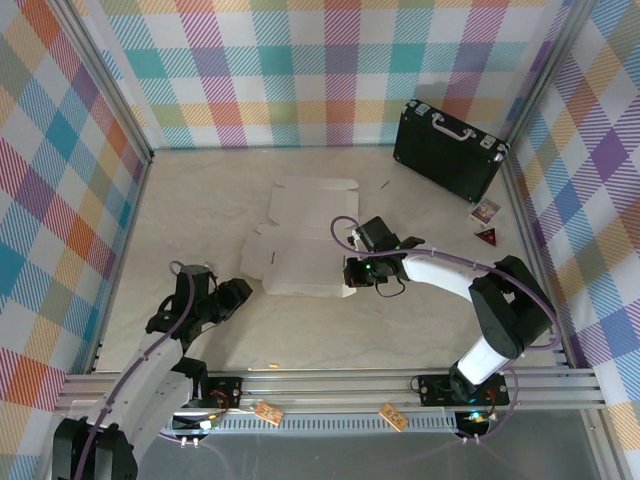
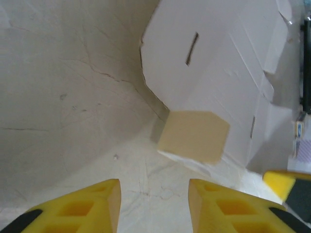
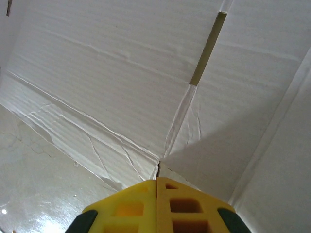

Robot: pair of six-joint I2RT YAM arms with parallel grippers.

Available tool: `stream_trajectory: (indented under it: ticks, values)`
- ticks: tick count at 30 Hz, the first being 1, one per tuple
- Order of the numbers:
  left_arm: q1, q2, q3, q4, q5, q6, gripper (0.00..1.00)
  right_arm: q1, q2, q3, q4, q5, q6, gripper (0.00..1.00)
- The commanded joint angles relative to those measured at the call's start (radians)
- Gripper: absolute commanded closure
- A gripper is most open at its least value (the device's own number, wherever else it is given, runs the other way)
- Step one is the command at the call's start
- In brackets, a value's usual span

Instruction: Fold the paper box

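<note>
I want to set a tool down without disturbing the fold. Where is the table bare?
Bare table lies between the left wall and the paper box, along the back wall left of the black briefcase, and in the near strip between left arm and right arm. The right side is crowded: briefcase, small cards, that arm.

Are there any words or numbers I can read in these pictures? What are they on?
No text here can be read.
On the paper box: plain, no print.
On the small card by the black briefcase: print too small to read.
On the red triangle beside it: too small.
On the tan tags at the front rail: too small.
On the blue-and-white label in the left wrist view: blurred.
</note>
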Motion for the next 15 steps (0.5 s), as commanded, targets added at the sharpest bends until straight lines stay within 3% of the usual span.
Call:
stream_trajectory:
  ticks: [1,6,15]
  values:
    - [0.013,0.039,-0.012,0.078,-0.054,-0.020,0.66,0.008,0.002,-0.009,0.046,-0.044,0.014,0.99]
    - [0.013,0.133,0.004,0.184,-0.061,-0.042,0.70,0.008,0.012,-0.011,0.055,-0.060,0.017,0.99]
    - [0.013,0.390,0.016,0.464,0.047,-0.067,0.69,0.008,0.027,-0.008,0.060,-0.085,0.016,0.99]
